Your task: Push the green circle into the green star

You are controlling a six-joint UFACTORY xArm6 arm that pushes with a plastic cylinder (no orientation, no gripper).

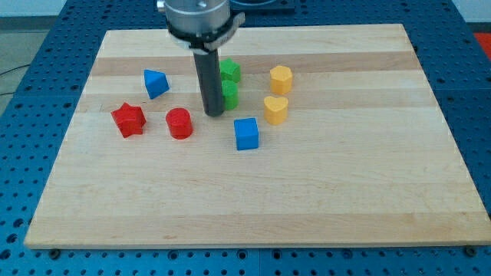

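My tip [214, 113] rests on the board at the left side of a green block [229, 95], touching or nearly touching it. The rod hides that block's left part, so its shape is unclear. A second green block [230, 71] sits just above it, close to or touching it. It looks star-like, but the rod hides part of it too.
A blue triangular block [155, 83] lies at upper left. A red star [129, 119] and a red cylinder [179, 123] lie to the tip's left. A blue cube [246, 133] sits lower right of the tip. A yellow hexagon [281, 78] and a yellow heart [276, 109] lie right.
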